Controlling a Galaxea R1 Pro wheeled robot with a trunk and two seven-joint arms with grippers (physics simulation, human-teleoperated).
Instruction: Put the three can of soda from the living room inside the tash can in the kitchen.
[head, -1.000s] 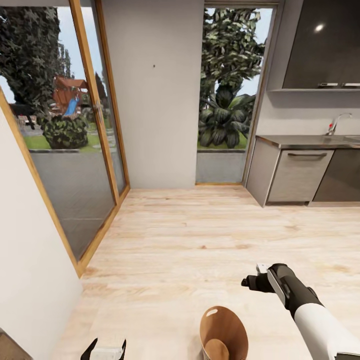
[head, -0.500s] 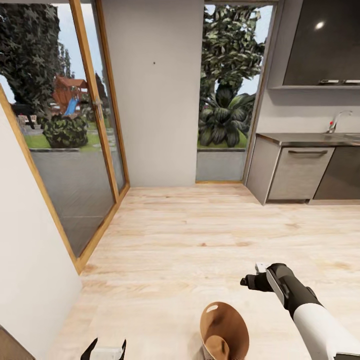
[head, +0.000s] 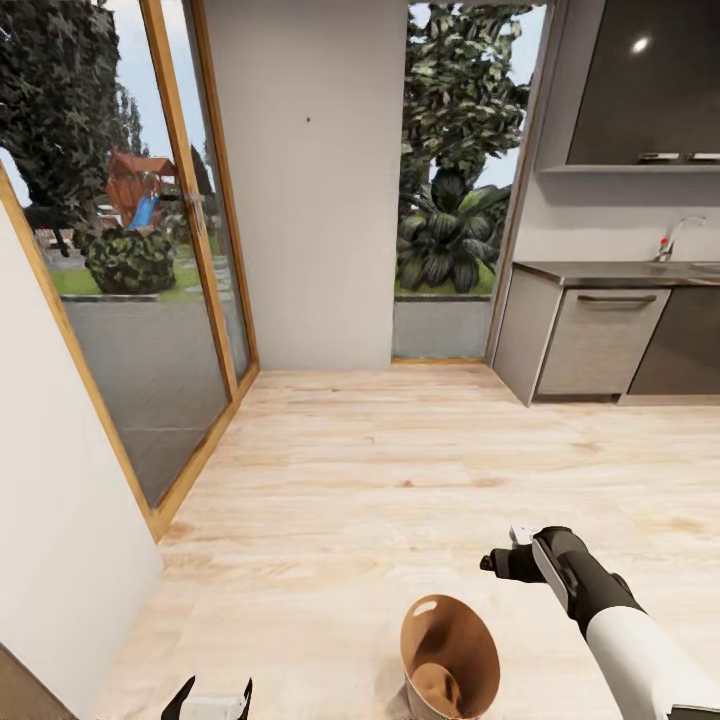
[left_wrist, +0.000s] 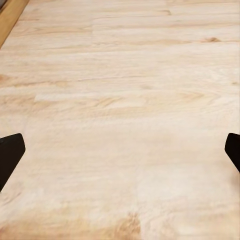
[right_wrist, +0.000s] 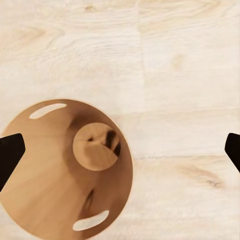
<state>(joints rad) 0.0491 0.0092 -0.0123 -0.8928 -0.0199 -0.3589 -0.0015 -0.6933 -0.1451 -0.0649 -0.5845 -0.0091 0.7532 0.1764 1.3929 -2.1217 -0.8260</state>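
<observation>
The tash can (head: 455, 640), a round tapered bin with a glossy copper-brown inside, stands on the pale wood floor at the bottom centre of the head view. From above, the right wrist view looks into the tash can (right_wrist: 45, 180); I see no can inside it. My right gripper (head: 498, 565) hovers open just right of and beyond the bin, holding nothing. In its wrist view the right gripper (right_wrist: 121, 150) has its dark fingertips spread wide. My left gripper (head: 213, 695) is open and low at the left, and the left gripper (left_wrist: 120, 152) faces bare floor. The cans of soda are out of view.
Grey kitchen cabinets (head: 600, 345) with a dark countertop and tap (head: 672, 240) stand at the far right, under dark wall cupboards (head: 645, 85). A glazed sliding door (head: 130, 300) with a wood frame lines the left. A white wall (head: 50, 540) is close on my left.
The whole head view has shifted slightly, so the camera moved. The bin's opening shows a little more from above. Both arms hold the same pose.
</observation>
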